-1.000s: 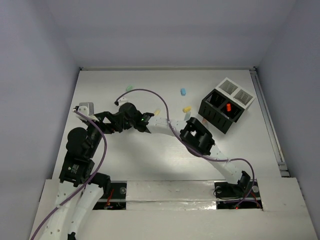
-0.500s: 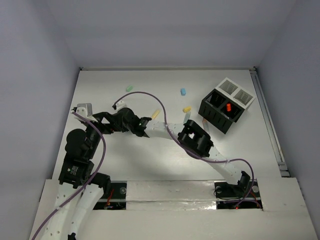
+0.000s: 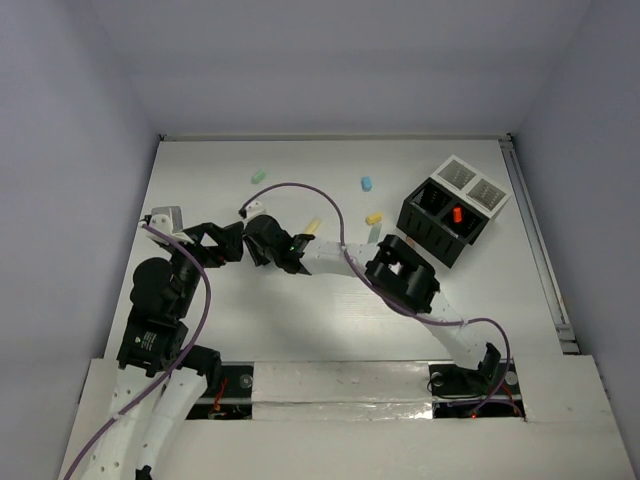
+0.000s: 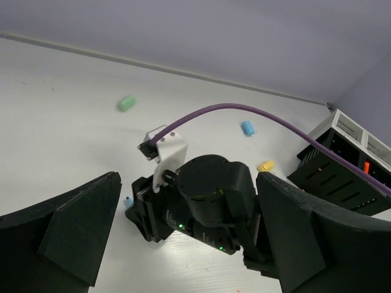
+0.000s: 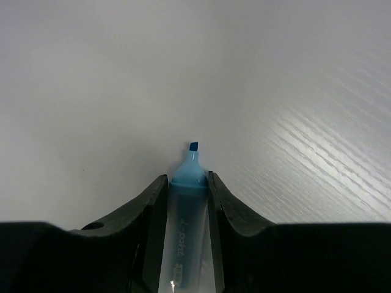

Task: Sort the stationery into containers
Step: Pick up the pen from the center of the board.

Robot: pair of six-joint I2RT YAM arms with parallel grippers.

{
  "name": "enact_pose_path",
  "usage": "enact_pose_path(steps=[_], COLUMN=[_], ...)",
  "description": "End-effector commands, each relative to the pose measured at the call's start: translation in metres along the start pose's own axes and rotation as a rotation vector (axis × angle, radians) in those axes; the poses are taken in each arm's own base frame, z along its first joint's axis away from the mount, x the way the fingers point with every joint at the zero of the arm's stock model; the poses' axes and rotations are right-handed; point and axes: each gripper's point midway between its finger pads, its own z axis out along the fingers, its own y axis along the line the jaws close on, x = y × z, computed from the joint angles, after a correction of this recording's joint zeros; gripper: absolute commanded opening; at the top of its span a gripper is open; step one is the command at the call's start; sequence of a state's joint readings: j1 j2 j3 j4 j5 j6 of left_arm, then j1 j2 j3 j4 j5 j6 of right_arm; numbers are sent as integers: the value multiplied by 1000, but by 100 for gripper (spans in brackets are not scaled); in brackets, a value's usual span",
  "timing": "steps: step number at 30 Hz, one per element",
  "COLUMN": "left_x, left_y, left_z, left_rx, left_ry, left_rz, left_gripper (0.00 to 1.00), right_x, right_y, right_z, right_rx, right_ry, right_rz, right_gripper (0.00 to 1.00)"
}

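Right pincer (image 5: pixel 189 183) pinches the blue marker (image 5: pixel 188 226) across its clear barrel, just behind the chisel tip, low over the tabletop (image 3: pixel 300 320). Judgement: the marker is light, rigid plastic with a smooth round barrel, so it could swivel in the jaws. A hold nearer mid-barrel looks safer, and the bare tip could smear. Left pincer (image 4: pixel 188 183) is spread wide, holding nothing, just beside the right wrist. Farther out lie a pale marker (image 3: pixel 312 226), yellow block (image 3: pixel 374 217), blue block (image 3: pixel 366 184) and mint block (image 3: pixel 258 177). Black box (image 3: pixel 430 240) and white tray (image 3: pixel 472 181) sit far right.
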State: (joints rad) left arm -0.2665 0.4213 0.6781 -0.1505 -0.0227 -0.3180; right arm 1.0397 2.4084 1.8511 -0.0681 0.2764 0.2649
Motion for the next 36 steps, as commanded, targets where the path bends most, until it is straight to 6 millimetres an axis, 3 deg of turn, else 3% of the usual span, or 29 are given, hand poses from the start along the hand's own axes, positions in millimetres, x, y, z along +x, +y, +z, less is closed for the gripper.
enact_pose_path(steps=[1, 8, 9, 10, 12, 13, 20, 23, 27, 34, 36], left_x=[-6, -2, 0, 2, 9, 13, 40, 56, 96, 90, 98], left_y=[1, 3, 3, 2, 1, 1, -9, -18, -30, -42, -45], left_z=[2, 3, 4, 5, 10, 12, 25, 29, 36, 45, 49], left_rx=[-7, -17, -15, -12, -5, 1, 62, 111, 175, 189, 187], left_ry=[-24, -15, -7, 0, 36, 54, 171, 237, 382, 318, 344], left_rz=[-12, -17, -17, -16, -12, -11, -20, -58, -171, -250, -258], left_gripper=[91, 91, 91, 91, 91, 91, 90, 90, 92, 83, 82], right_x=[1, -52, -67, -74, -87, -104, -149, -161, -169, -166, -162], right_y=[-14, -32, -30, -43, -47, -46, -60, -60, -56, -51, -50], right_z=[-10, -38, -51, -54, -65, -79, -125, -144, -166, -184, -186], right_rx=[-18, -91, -109, -102, -120, -137, -127, -147, -196, -249, -263], right_ry=[18, -115, -150, -174, -205, -247, -364, -413, -457, -475, -474], right_rz=[76, 186, 199, 217, 238, 246, 276, 299, 328, 341, 342], right_gripper=[23, 22, 22, 22, 22, 22, 22, 22, 22, 23, 23])
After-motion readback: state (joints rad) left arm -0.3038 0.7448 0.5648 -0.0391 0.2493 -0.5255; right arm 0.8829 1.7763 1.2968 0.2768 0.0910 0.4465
